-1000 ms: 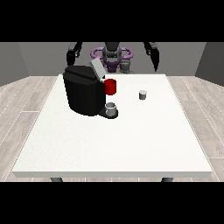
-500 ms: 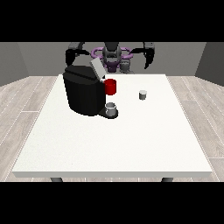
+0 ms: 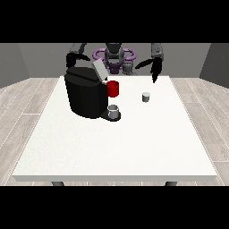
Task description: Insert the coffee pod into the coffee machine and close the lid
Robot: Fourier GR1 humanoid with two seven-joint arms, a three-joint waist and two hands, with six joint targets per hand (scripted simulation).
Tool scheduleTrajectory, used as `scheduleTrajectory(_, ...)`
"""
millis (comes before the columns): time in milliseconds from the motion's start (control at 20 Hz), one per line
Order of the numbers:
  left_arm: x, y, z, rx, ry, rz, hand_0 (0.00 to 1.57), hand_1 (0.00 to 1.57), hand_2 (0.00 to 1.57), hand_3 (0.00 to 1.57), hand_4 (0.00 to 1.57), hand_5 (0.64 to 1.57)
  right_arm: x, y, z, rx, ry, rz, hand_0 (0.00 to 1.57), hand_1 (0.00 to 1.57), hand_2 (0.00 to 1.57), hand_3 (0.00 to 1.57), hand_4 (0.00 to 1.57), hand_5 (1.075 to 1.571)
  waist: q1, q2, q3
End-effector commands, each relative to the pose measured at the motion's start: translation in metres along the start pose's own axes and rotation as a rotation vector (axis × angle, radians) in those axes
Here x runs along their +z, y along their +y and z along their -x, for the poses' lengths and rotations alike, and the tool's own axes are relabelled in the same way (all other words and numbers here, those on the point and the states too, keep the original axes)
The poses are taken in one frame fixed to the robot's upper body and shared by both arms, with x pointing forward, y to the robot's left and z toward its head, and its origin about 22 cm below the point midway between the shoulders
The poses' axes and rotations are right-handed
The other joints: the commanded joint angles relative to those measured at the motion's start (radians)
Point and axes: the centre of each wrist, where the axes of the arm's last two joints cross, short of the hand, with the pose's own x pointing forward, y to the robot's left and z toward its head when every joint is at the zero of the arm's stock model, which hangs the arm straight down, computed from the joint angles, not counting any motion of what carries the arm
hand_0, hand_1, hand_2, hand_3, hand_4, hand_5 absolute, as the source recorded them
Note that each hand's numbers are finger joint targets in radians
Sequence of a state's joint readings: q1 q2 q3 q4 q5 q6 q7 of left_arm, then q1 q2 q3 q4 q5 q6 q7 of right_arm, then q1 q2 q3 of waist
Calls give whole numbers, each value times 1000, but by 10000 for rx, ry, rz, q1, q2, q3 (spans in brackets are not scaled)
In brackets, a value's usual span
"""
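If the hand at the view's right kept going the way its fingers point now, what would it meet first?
The hand at the view's right points its fingers down over the table's far edge. Going straight on, it would probably meet the white table first, just behind the small grey coffee pod; depth is unclear.

Even, bright overhead light; soft shadows beneath the coffee machine (image 3: 85, 96).

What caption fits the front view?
Coffee pod on the table beside the open-lidded coffee machine.

A white desk (image 3: 112, 147) carries the things. A black coffee machine (image 3: 85, 94) stands at its far left part. A small grey coffee pod (image 3: 146, 97) sits apart to the right.
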State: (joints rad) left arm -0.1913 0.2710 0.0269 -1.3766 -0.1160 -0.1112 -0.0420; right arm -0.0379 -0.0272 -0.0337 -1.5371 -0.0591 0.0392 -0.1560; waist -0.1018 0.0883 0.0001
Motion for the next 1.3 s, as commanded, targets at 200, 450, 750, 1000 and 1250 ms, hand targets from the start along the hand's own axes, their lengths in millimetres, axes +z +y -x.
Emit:
scheduleTrajectory(200, -22, 58, 9, -2549, 529, -825, 0, 0, 0, 0, 0, 1571, -16, 7, -15, 133, -931, -297, 0, 0, 0, 0, 413, 1571, -825, 1376, -6)
scheduleTrajectory(450, -45, 58, 1, -3918, 467, -807, 0, 0, 0, 0, 0, 1571, -34, 21, -21, 408, -1030, -502, 0, 0, 0, 0, 482, 1571, -858, 2095, -5)
scheduleTrajectory(750, -48, 59, 27, -4237, 2085, 146, 0, 0, 0, 0, 0, 1571, -28, 31, -16, 419, -415, -284, 0, 0, 0, 0, 511, 1571, -882, 1707, -4)
scheduleTrajectory(1000, -62, 88, 13, -4831, 1990, 197, 0, 0, 0, 0, 0, 1571, -47, 13, -23, 575, -1161, -48, 0, 0, 0, 0, 358, 1571, -930, 2562, -3)
scheduleTrajectory(1250, -72, 87, 10, -5318, 1934, 609, 0, 0, 0, 0, 0, 1571, -49, 17, -7, 677, -1199, -47, 0, 0, 0, 0, 323, 1571, -710, 2725, -3)
